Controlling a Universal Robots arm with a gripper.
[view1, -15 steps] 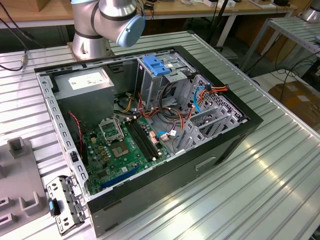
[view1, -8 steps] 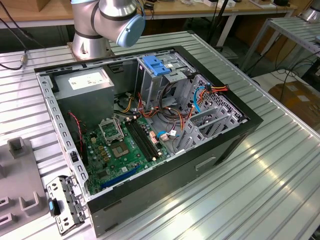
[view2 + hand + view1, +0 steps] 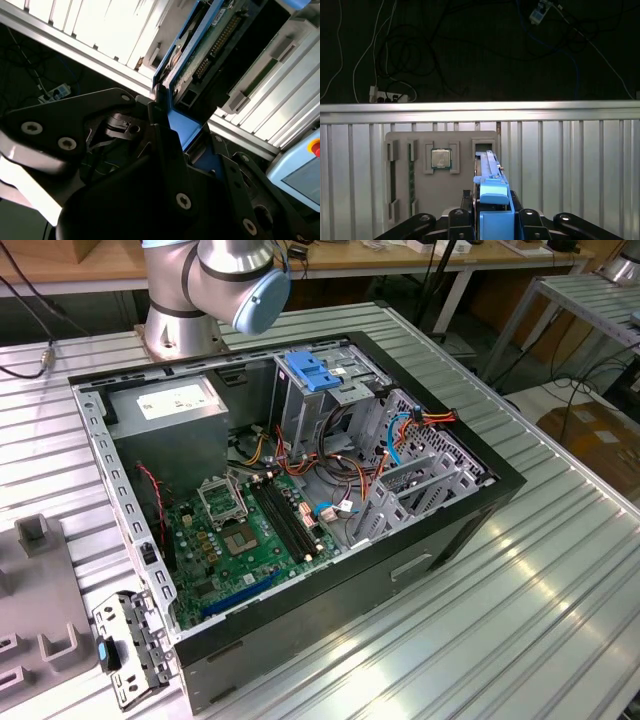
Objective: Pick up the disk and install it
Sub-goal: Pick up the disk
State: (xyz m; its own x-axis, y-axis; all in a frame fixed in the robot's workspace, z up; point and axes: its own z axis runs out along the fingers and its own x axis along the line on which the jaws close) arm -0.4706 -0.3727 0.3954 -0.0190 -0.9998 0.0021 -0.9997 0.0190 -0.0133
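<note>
In both wrist views my gripper is shut on the disk, which I see edge-on with its blue side rail between the black fingers. In the second wrist view the disk shows its green circuit-board underside and blue rail, running away from the gripper. The disk's far end lies over an upright slot of a grey fixture plate; I cannot tell whether it is free of the slot. The open computer case lies on the table in the exterior view.
The fixture plate holds a processor chip and a memory stick. In the case are a blue bracket on the metal cage, a grey box with white sticker and loose cables. The arm's base stands behind it.
</note>
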